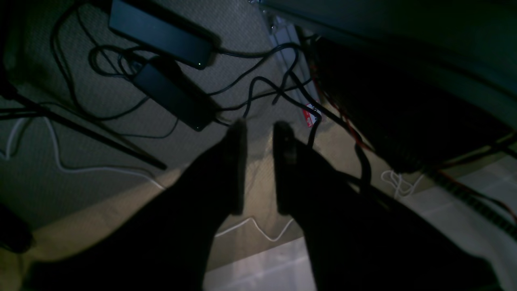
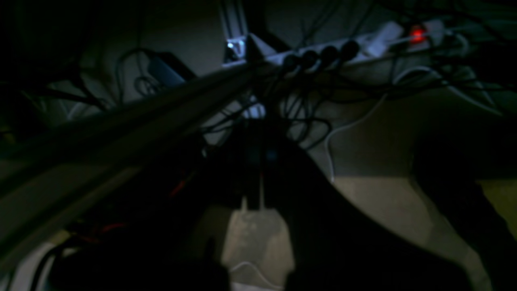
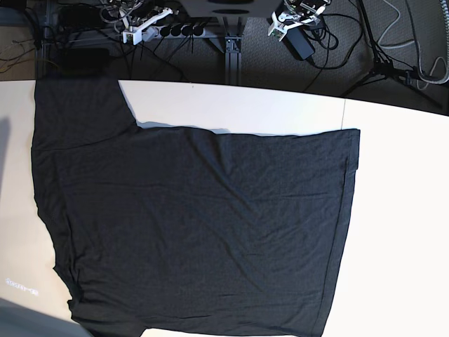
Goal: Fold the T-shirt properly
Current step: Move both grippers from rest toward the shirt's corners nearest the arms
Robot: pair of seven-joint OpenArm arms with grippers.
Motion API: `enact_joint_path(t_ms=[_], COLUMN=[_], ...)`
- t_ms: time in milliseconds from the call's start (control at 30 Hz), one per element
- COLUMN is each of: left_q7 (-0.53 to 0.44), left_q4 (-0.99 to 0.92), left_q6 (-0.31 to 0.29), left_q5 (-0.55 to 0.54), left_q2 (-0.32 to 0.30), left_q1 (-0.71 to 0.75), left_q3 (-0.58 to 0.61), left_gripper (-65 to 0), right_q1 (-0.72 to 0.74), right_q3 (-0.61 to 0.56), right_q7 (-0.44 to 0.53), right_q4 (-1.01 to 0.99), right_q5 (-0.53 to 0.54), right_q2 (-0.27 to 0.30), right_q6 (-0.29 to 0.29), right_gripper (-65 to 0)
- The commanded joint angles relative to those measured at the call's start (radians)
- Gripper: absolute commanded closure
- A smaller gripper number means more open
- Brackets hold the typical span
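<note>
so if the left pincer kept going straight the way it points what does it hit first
Probably the nearer black power brick and its tangled black cables on the carpeted floor. The open left pincer points there, not at the T-shirt. Depth is unclear.

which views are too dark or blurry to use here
Base view: bright and sharp, the large black thin-fabric T-shirt spread flat on the white table. Left wrist view: dim, fingers silhouetted. Right wrist view: darkest, blurred, but cables and a power strip discernible.

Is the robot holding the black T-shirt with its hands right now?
No. The T-shirt lies flat on the table, untouched. The left hand is open and empty; the right hand's view is too dark to tell.
</note>
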Motion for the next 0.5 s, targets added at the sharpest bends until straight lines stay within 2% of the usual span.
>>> enact_joint_path(t_ms=[0, 167, 400, 467], left_q7=[-0.012, -0.014, -0.018, -0.018], left_q4=[0.017, 0.058, 0.18, 0.232], left_q6=[-0.025, -0.025, -0.03, -0.06], left_q5=[0.001, 0.039, 0.052, 0.051], left_q2=[-0.001, -0.006, -0.04, -0.057], left_q1=[0.012, 0.046, 0.131, 0.165], left_q3=[-0.01, -0.068, -0.167, -0.191], left_gripper=[-15.3, -15.3, -15.3, -15.3], right_q1=[-0.012, -0.041, -0.127, -0.166], right_q3=[0.0, -0.063, -0.243, -0.285], right_q7=[0.01, 0.01, 0.01, 0.01], right_q4=[0.018, 0.056, 0.146, 0.19], right_q5=[0.008, 0.038, 0.038, 0.038], right_q2=[0.01, 0.019, 0.047, 0.06], right_q6=[-0.058, -0.055, -0.047, -0.047], right_gripper=[0.0, 0.0, 0.0, 0.0])
